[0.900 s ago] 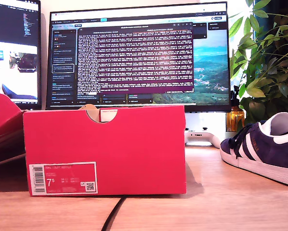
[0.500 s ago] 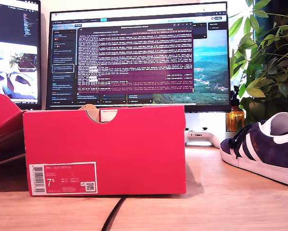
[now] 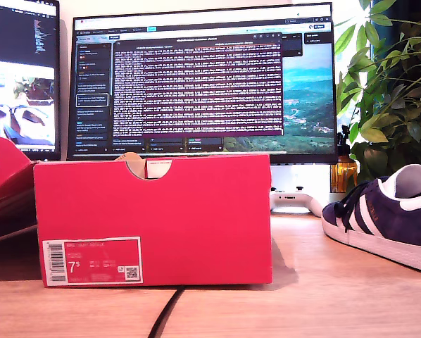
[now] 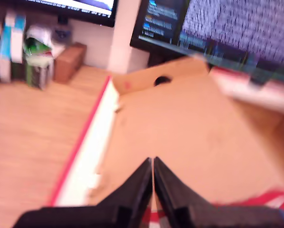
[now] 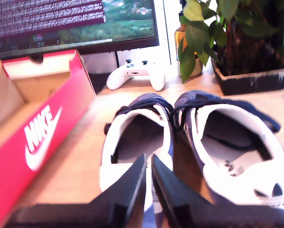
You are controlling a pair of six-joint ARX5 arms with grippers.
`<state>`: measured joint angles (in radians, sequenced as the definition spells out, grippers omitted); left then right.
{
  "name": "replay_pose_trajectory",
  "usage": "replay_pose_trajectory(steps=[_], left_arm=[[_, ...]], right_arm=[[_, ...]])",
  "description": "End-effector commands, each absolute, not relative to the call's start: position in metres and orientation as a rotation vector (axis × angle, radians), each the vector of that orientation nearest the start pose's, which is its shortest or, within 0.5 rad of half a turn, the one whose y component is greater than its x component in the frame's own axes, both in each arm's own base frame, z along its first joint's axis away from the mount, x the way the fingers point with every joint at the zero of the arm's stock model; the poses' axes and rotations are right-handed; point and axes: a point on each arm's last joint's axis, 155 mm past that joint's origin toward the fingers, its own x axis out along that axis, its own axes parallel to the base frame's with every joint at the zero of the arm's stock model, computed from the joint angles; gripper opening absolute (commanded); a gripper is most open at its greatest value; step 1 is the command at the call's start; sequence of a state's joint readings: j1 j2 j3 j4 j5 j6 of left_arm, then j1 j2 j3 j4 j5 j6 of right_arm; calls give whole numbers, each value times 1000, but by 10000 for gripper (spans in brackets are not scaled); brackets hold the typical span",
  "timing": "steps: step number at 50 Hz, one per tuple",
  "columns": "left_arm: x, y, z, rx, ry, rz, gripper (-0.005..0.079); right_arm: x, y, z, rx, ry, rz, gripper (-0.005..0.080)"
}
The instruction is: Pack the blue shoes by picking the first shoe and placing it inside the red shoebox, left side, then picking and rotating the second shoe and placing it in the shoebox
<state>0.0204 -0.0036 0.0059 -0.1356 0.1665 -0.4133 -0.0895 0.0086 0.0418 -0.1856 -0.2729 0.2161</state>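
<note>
The red shoebox (image 3: 154, 211) stands in the exterior view's centre-left, with its "7.5" label and top notch facing the camera. One navy blue shoe (image 3: 386, 218) shows at the exterior view's right edge. Neither gripper appears in that view. My first gripper (image 4: 152, 162) is shut and empty. It hovers over the open lid (image 4: 180, 73), whose brown inside looks bare and blurred. My second gripper (image 5: 148, 159) is shut and empty above the heel of one blue shoe (image 5: 132, 126). The other blue shoe (image 5: 227, 137) lies beside it, and the shoebox's swoosh side (image 5: 52, 128) is next to the pair.
A red lid (image 3: 3, 176) leans at the exterior view's left edge. Behind the box are monitors (image 3: 203, 77), a white game controller (image 3: 291, 201) and a potted plant (image 3: 393, 84). A black cable (image 3: 167, 313) runs under the box toward the front edge.
Only what the monitor screens show has changed. The shoebox and the shoe stay where they were in the exterior view.
</note>
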Motion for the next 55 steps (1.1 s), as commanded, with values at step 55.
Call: replay_pose_trajectory(steps=[55], left_arm=[[219, -129, 80, -608, 541, -487, -20]], right_arm=[[252, 43, 176, 433, 166, 246, -13]])
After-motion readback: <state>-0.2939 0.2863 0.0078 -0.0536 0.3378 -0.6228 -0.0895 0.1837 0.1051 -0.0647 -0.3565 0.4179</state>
